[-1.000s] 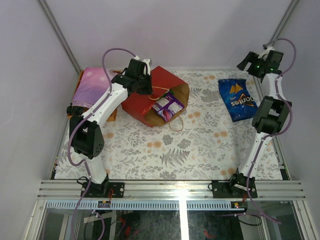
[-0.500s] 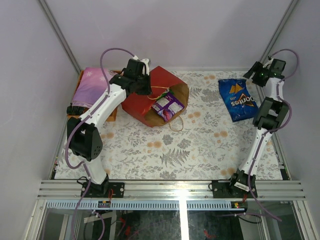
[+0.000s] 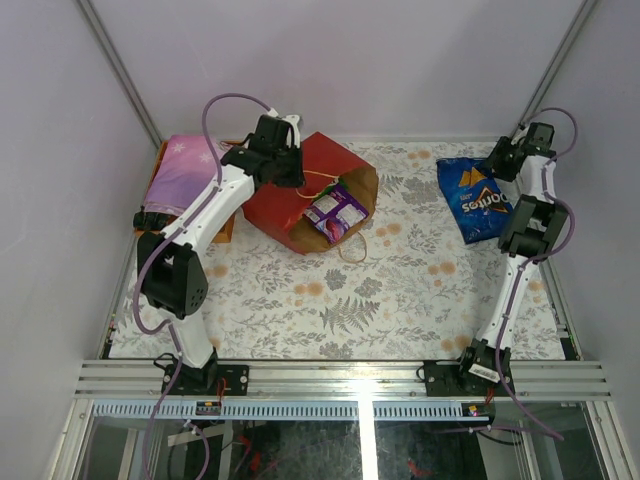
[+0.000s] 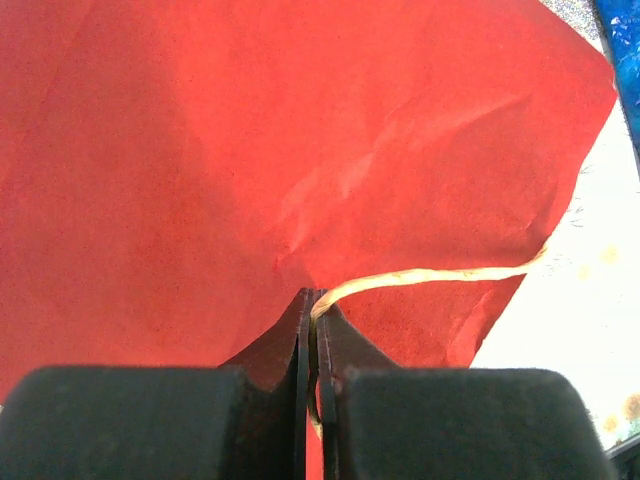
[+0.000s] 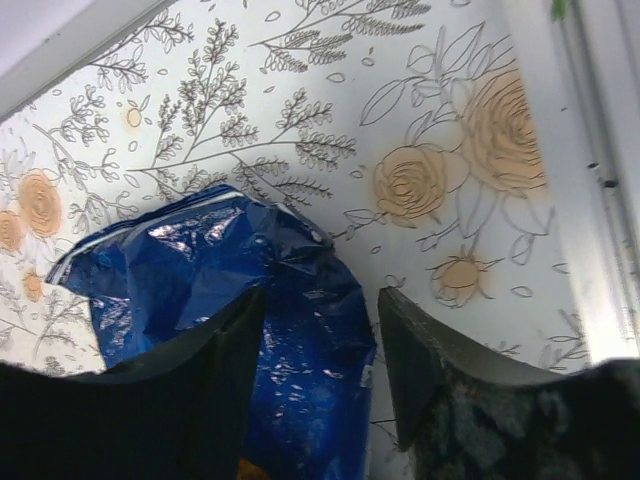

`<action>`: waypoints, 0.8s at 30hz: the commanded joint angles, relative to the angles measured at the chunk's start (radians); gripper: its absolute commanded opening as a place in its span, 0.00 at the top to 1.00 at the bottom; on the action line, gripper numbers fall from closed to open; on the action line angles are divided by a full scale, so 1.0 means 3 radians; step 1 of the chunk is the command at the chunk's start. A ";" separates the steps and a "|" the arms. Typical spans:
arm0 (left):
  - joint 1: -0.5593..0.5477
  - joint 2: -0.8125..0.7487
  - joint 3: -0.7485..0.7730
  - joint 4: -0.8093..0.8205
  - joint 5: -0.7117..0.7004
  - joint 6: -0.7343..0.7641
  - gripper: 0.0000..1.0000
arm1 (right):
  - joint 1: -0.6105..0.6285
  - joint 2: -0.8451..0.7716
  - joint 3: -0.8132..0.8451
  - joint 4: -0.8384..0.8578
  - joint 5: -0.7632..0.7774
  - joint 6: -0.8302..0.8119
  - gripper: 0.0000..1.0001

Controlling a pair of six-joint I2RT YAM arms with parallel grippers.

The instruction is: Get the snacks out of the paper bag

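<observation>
Above: one paper bag [image 3: 285, 200] lies on its side near the table's [image 3: 400, 290] far edge, left of centre, one purple packet [image 3: 336, 213] in its mouth. One chip bag [image 3: 476, 198] lies by the far right edge.

Left wrist: the left end effector [image 4: 312, 310] clamps the string handle [image 4: 430, 275].

Right wrist: the right end effector [image 5: 320, 330] gapes astride the chip bag.

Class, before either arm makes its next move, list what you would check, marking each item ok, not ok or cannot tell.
1. Left jaws shut on the string handle: ok.
2. Paper bag on its side, mouth open: ok.
3. Purple packets showing at the mouth: ok.
4. Chip bag out on the table: ok.
5. Right jaws clear of the chip bag: not ok, open astride its corner.
6. More snacks deeper inside: cannot tell.
</observation>
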 commanded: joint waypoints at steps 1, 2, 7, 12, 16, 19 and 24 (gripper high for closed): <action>-0.0005 0.0104 0.0226 -0.0044 -0.0006 -0.0039 1.00 | 0.0072 0.0059 0.0111 -0.0142 -0.0085 0.0024 0.52; -0.0011 0.0121 0.0260 -0.0066 -0.0012 -0.0033 1.00 | 0.0079 0.0042 0.0077 -0.0124 -0.0122 0.0037 0.62; -0.0016 0.0115 0.0294 -0.0048 -0.0004 -0.0004 1.00 | 0.0079 -0.0265 -0.0207 -0.0032 -0.0207 0.0022 0.96; -0.0014 -0.0186 0.0042 0.0134 0.0081 0.0021 1.00 | 0.0073 -0.0596 -0.0331 0.0143 0.0022 0.0049 1.00; -0.0010 -0.0476 -0.0156 0.0084 -0.0061 0.0113 1.00 | 0.0075 -0.0848 -0.0482 0.0474 0.0256 0.0173 1.00; -0.0009 -0.0638 -0.0332 0.0100 -0.0174 0.0152 1.00 | 0.0072 -0.0974 -0.0554 0.0786 0.0337 0.0264 1.00; 0.0007 -0.0687 -0.0491 0.0176 -0.0263 0.0098 1.00 | 0.0075 -0.0803 -0.0167 0.0933 0.0291 0.0400 0.26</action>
